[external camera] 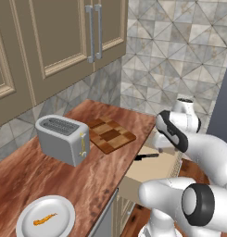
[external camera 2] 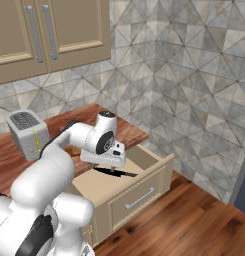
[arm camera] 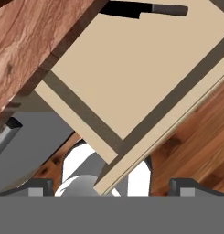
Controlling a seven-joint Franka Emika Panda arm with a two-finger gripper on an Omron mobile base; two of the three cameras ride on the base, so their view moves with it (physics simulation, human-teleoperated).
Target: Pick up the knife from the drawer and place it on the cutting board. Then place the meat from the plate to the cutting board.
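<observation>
The black knife (external camera: 146,156) (external camera 2: 117,173) (arm camera: 141,8) lies flat in the open tan drawer (external camera: 154,172) (external camera 2: 144,195) (arm camera: 131,73), near its countertop side. My gripper (external camera 2: 106,163) (arm camera: 113,187) hangs open just above the drawer, holding nothing; in the hand view the knife sits at the top edge, well away from the fingertips (arm camera: 40,187). The checkered cutting board (external camera: 110,134) rests bare on the counter beside the toaster. A small orange strip of meat (external camera: 44,219) lies on the white plate (external camera: 27,229) at the counter's near left end.
A silver toaster (external camera: 62,139) (external camera 2: 28,132) stands on the reddish wood countertop (external camera: 27,176) between plate and board. Beige wall cabinets (external camera: 64,32) hang above it. The tiled wall (external camera 2: 184,75) runs behind the drawer, wood floor (external camera 2: 194,220) below it.
</observation>
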